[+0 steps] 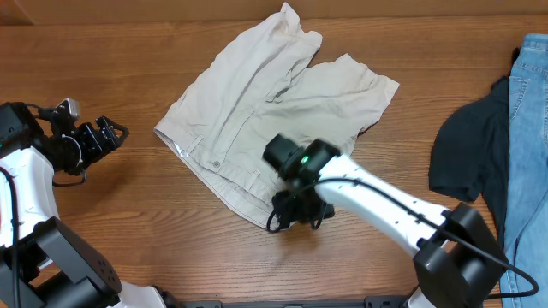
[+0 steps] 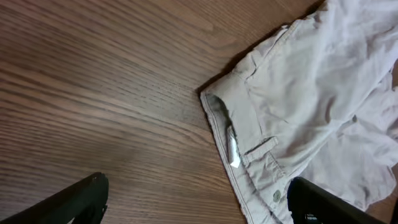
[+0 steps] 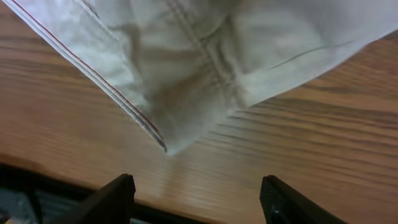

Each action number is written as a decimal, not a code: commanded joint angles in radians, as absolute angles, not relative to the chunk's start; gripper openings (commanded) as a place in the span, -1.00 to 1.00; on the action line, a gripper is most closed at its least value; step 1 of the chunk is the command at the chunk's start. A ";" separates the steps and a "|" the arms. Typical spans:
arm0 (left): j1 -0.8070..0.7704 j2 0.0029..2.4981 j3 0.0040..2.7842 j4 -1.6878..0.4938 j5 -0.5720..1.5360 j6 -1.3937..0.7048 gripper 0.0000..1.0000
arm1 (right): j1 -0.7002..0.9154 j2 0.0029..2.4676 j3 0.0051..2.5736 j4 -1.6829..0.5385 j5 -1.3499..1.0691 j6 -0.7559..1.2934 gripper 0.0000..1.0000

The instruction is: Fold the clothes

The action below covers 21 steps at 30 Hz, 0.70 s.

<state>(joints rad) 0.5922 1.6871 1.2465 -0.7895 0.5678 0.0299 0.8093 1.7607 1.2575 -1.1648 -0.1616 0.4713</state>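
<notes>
The beige shorts [image 1: 274, 103] lie spread and rumpled on the wooden table, waistband toward the front left, legs toward the back right. My right gripper [image 1: 297, 216] is open and empty, hovering just off the shorts' front waistband corner [image 3: 166, 146]. My left gripper [image 1: 113, 134] is open and empty at the far left, apart from the shorts. In the left wrist view the waistband [image 2: 249, 130] shows a belt loop, a button and a small white tag [image 2: 234, 152].
A dark navy garment [image 1: 471, 154] and blue denim jeans [image 1: 524, 154] lie at the right edge. The table's front edge [image 3: 74, 186] is close below the right gripper. Bare wood [image 1: 128, 222] lies between the left gripper and the shorts.
</notes>
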 commanded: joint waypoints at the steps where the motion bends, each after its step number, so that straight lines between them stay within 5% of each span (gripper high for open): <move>1: 0.588 1.681 1.269 -0.782 0.570 0.045 0.89 | 0.831 1.761 1.199 -1.071 -0.080 0.635 0.34; 5: 0.588 1.681 1.269 -0.785 0.577 0.045 0.89 | 0.822 1.764 1.169 -1.048 0.010 0.715 0.32; 10: 0.588 1.681 1.269 -0.787 0.577 0.045 0.89 | 0.809 1.764 1.169 -1.052 0.028 0.715 -0.03; 21: 0.588 1.681 1.269 -0.793 0.577 0.045 0.90 | 0.812 1.764 1.168 -1.089 -0.096 0.711 -0.20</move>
<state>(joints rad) 0.5922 1.6871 1.2465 -0.7898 0.5678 0.0299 0.8124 1.7611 1.1721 -1.0817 -0.0360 0.7040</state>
